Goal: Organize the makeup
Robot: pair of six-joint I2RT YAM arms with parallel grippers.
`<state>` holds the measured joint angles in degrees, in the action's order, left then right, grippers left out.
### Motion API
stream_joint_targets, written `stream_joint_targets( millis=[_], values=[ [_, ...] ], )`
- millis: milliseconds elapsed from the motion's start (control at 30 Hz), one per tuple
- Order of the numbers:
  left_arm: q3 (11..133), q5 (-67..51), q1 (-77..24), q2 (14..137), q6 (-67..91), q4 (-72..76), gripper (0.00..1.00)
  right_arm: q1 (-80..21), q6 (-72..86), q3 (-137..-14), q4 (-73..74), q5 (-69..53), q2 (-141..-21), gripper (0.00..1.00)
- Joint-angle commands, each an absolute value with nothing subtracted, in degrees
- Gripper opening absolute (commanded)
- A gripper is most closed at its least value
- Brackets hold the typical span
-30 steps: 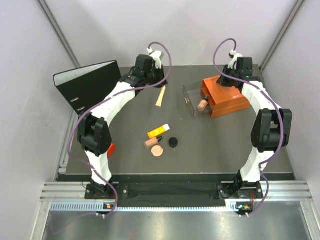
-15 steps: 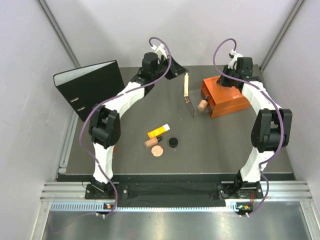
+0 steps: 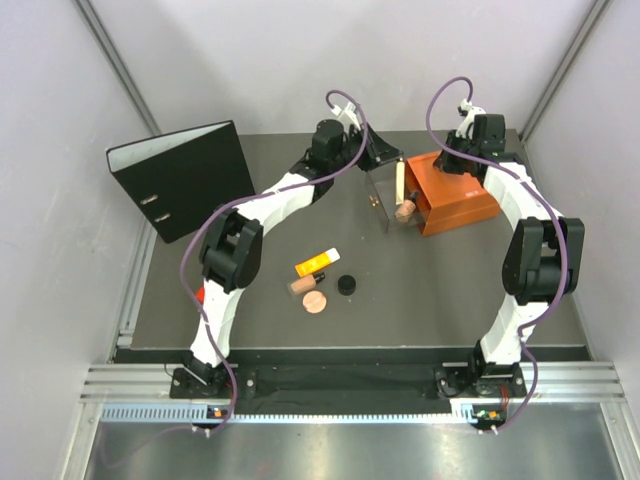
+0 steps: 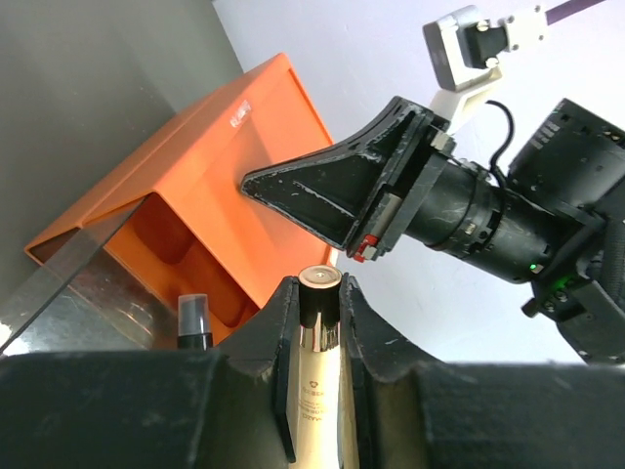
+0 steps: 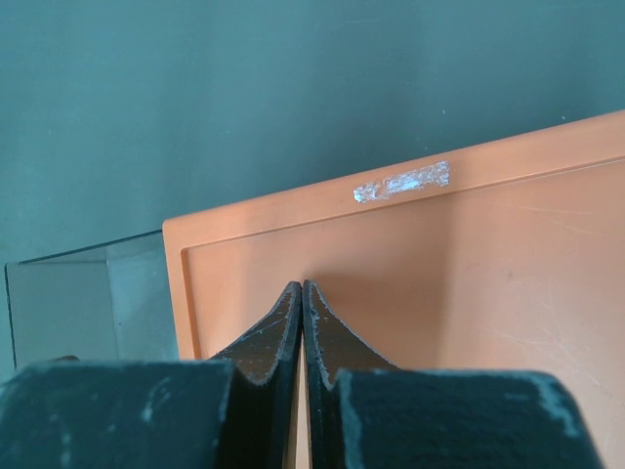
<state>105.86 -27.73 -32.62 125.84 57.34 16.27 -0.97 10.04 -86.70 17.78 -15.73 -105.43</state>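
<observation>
Black binder [image 3: 175,180] far left of the orange box [image 3: 462,203]; orange-yellow tube [image 3: 317,262], round compact [image 3: 316,301] and black jar [image 3: 347,284] clustered well left of the box, on its near side; left gripper [image 4: 318,285] clamped on the cream stick [image 4: 314,401], just beside the box's open left side; right gripper [image 5: 302,291] pinched closed, holding nothing, over the box top.

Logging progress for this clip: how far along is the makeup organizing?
Done: one dark-capped bottle sits in the orange box. In hand: the left gripper holds the cream stick at the box's opening. Remaining: tube, compact, black jar and tan bottle on the table.
</observation>
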Motion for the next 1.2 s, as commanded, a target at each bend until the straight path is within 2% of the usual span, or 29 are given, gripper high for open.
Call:
stream_joint_targets(
  millis=[0, 33, 67, 233, 533, 667, 700, 933, 1167],
  values=[
    [109.25, -26.28, -32.52, 125.86, 55.64, 16.88, 0.23, -0.79, 8.26, -84.29, 28.39, -14.50, -109.95, 0.00],
    [109.16, -26.19, -32.52, 125.86, 55.03, 15.57, 0.27, -0.79, 8.26, -84.29, 28.39, -14.59, -109.78, 0.00],
    [109.16, -26.10, -32.61, 125.69, 54.06, 15.12, 0.35, -0.88, 8.35, -84.37, 28.39, -14.68, -109.95, 0.00],
    [108.99, -25.40, -32.52, 125.51, 52.73, 13.89, 0.46, -0.70, 8.35, -84.64, 28.57, -14.94, -110.21, 0.00],
    [109.07, -25.66, -31.99, 121.39, 45.46, 11.53, 0.45, -0.53, 8.26, -84.38, 28.65, -15.29, -109.95, 0.00],
    [108.11, -24.44, -31.73, 114.55, 28.01, 0.46, 0.47, -0.53, 8.35, -83.94, 28.65, -15.47, -109.95, 0.00],
    [106.54, -23.56, -31.82, 113.22, 24.99, -4.87, 0.47, -0.44, 8.26, -83.94, 28.65, -15.56, -109.95, 0.00],
    [90.90, -17.41, -31.55, 100.82, 3.11, -15.28, 0.61, -0.44, 8.44, -83.41, 28.48, -15.82, -109.95, 0.00],
    [79.38, -13.01, -31.64, 95.54, -6.15, -23.28, 0.75, -0.44, 8.53, -83.49, 28.39, -16.08, -110.30, 0.00]
  ],
)
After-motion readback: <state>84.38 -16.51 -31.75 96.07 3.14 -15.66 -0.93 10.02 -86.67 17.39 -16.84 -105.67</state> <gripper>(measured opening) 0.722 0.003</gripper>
